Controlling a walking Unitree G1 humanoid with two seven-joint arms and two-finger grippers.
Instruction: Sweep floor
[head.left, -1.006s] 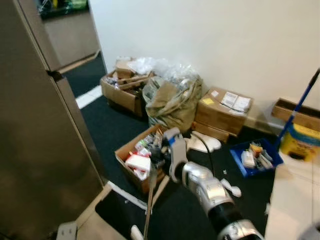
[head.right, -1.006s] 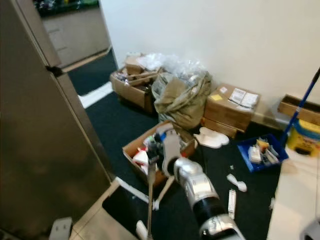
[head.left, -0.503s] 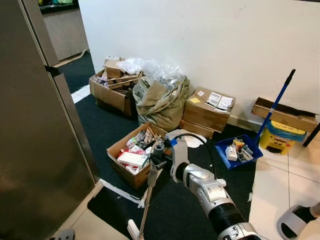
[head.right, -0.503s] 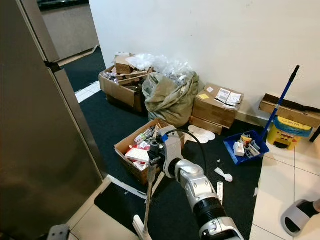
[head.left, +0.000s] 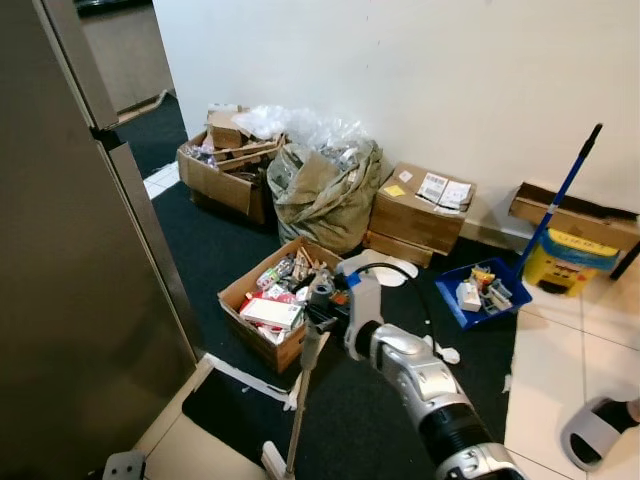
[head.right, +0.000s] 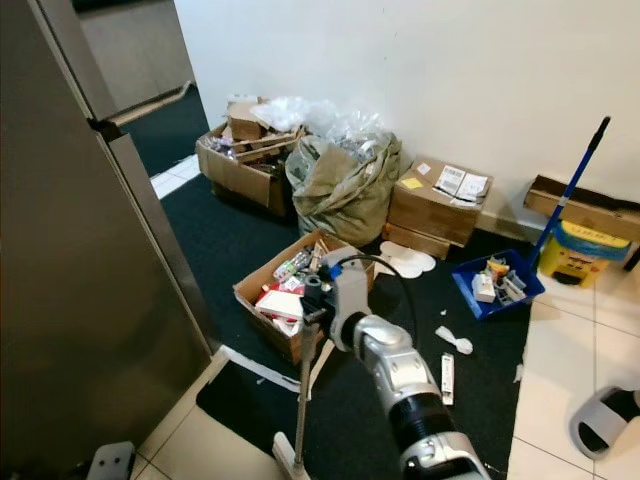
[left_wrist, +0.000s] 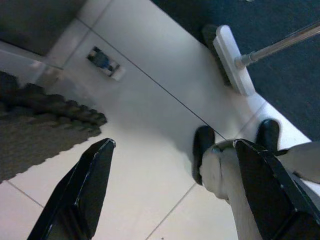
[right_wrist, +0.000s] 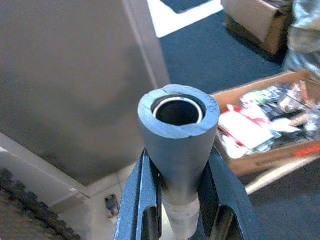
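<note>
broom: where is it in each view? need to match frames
Left eye: broom, handle upright, lower centre, right end effector shut on its top.
Right eye: same.
Left wrist: white head and handle, on tile by carpet edge.
Right wrist: grey handle tip.
Shared landmark: open cardboard box.

A plain white wall (head.left: 450, 70) rises behind dark carpet (head.left: 215, 255) bordered by pale floor tiles (head.left: 570, 375).

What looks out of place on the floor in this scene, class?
Small white scraps lie loose on the dark carpet near the blue dustpan, which holds small clutter, and a person's slippered foot rests on the tiles. The right gripper holds the broom.
</note>
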